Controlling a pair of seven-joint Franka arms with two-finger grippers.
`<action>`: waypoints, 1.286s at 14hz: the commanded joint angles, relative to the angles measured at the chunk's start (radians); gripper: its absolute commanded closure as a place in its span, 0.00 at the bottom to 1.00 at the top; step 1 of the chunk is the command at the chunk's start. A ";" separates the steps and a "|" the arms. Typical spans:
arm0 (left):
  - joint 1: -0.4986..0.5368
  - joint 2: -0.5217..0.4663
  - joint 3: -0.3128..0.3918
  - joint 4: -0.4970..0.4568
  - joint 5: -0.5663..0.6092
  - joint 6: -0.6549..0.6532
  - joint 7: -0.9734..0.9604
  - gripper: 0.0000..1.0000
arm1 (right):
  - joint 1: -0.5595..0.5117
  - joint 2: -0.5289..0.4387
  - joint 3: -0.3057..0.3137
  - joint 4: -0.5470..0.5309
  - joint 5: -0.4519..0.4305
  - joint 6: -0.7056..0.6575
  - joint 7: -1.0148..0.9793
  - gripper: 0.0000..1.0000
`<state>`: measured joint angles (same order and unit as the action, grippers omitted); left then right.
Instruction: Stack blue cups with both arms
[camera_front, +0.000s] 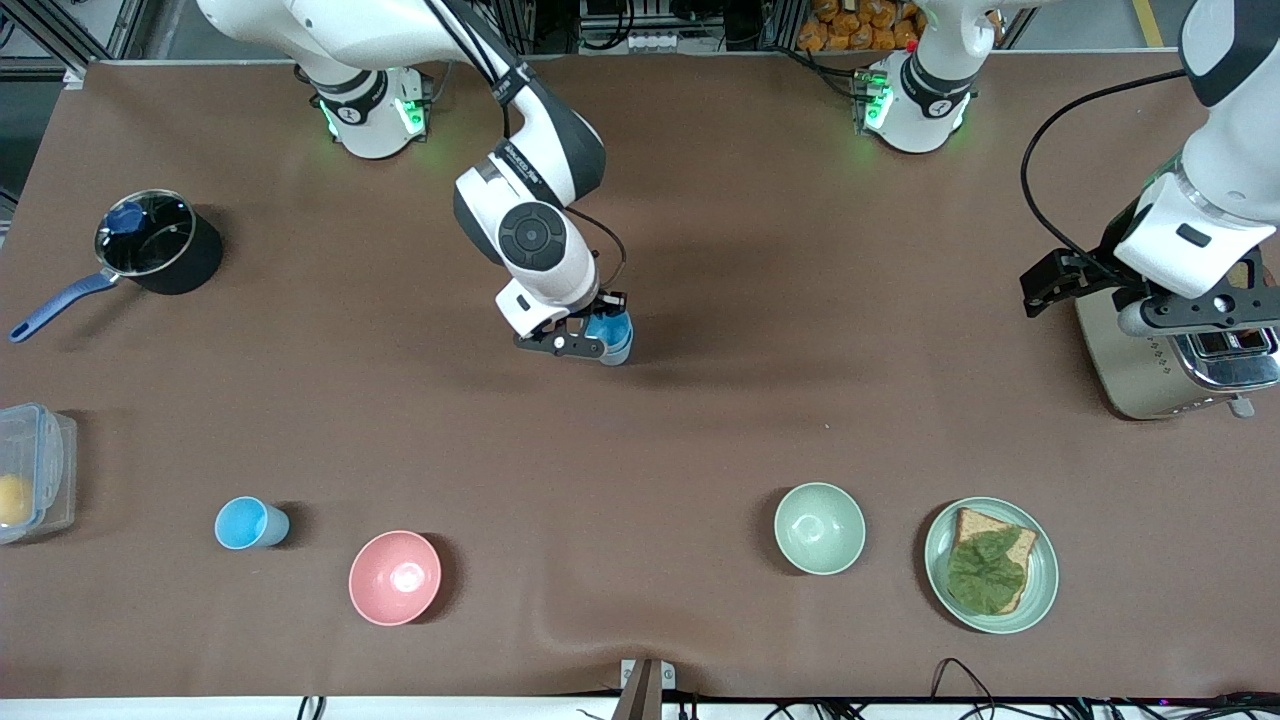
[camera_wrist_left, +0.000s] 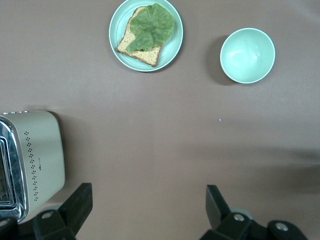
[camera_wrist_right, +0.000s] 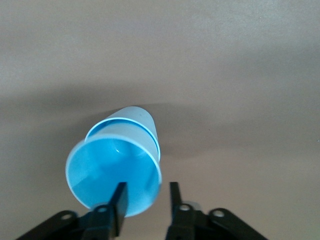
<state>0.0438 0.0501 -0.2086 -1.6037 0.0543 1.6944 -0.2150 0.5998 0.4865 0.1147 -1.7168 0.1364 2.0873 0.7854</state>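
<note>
Two blue cups (camera_front: 612, 335) stand nested one inside the other on the brown table (camera_front: 700, 430), mid-table. In the right wrist view the nested cups (camera_wrist_right: 115, 170) show their bright blue insides. My right gripper (camera_front: 588, 338) is open and astride the top cup's rim. One finger (camera_wrist_right: 119, 202) is inside the cup, the other outside, and neither presses the wall. A third blue cup (camera_front: 250, 523) stands alone near the front edge, toward the right arm's end. My left gripper (camera_front: 1195, 312) is open and empty over the toaster's edge, and it waits there. Its fingers (camera_wrist_left: 75, 207) are spread wide.
A pink bowl (camera_front: 395, 577) sits beside the lone cup. A pale green bowl (camera_front: 819, 528) and a plate (camera_front: 1040, 585) with bread and lettuce lie near the front. A toaster (camera_front: 1150, 375), a black saucepan (camera_front: 160, 243) and a plastic box (camera_front: 35, 470) stand at the table's ends.
</note>
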 joint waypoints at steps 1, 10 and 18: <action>0.011 -0.024 -0.008 0.027 -0.002 -0.057 0.029 0.00 | -0.009 -0.029 -0.021 0.020 0.005 -0.059 -0.012 0.00; 0.025 -0.055 0.006 0.070 -0.020 -0.159 0.072 0.00 | -0.467 -0.173 -0.021 0.032 -0.030 -0.240 -0.593 0.00; -0.038 -0.079 0.083 0.062 -0.042 -0.202 0.072 0.00 | -0.650 -0.423 -0.020 0.051 -0.233 -0.441 -0.793 0.00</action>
<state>0.0359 -0.0138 -0.1642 -1.5388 0.0336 1.5110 -0.1734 -0.0423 0.1270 0.0713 -1.6471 -0.0480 1.6846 -0.0086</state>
